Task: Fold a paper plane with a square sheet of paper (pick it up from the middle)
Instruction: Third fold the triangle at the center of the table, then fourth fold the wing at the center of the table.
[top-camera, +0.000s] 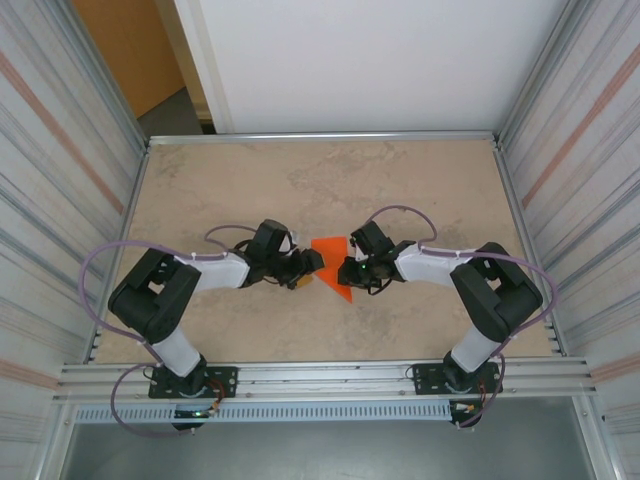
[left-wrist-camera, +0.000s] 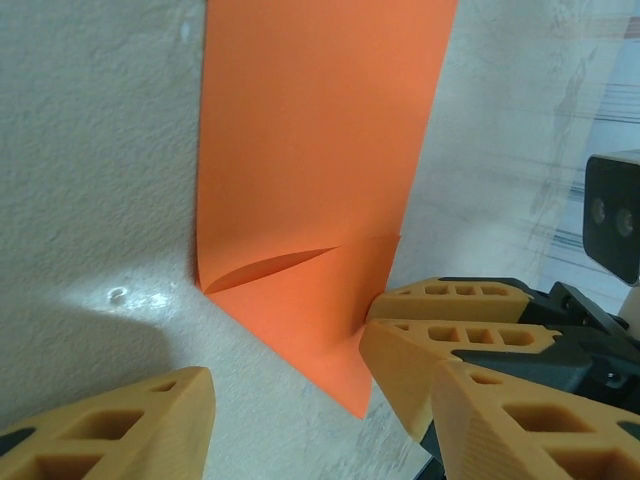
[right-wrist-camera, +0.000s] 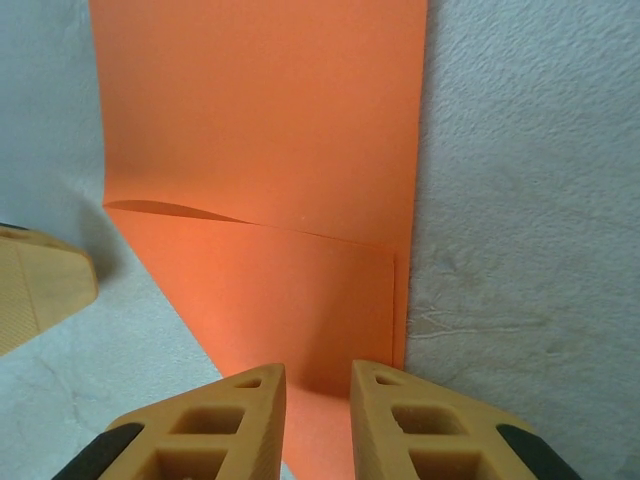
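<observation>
The square sheet of paper (top-camera: 329, 247) is bright orange and lies on the table, folded double with one corner turned in to a slanted edge and a pointed end. In the left wrist view the paper (left-wrist-camera: 310, 150) has its point between the wide-apart fingers of my open left gripper (left-wrist-camera: 322, 388), which touch nothing. My left gripper (top-camera: 308, 268) is at the sheet's left. My right gripper (top-camera: 350, 272) faces it from the right. Over the paper (right-wrist-camera: 270, 150), my right gripper (right-wrist-camera: 318, 376) stands with its tips on the sheet's near edge, jaws a narrow gap apart, nothing pinched.
The beige marbled table (top-camera: 300, 180) stretches bare behind the paper. Striped curtains close in both sides, and an aluminium rail (top-camera: 320, 378) runs along the near edge. A tip of the left gripper's finger (right-wrist-camera: 45, 285) shows beside the sheet.
</observation>
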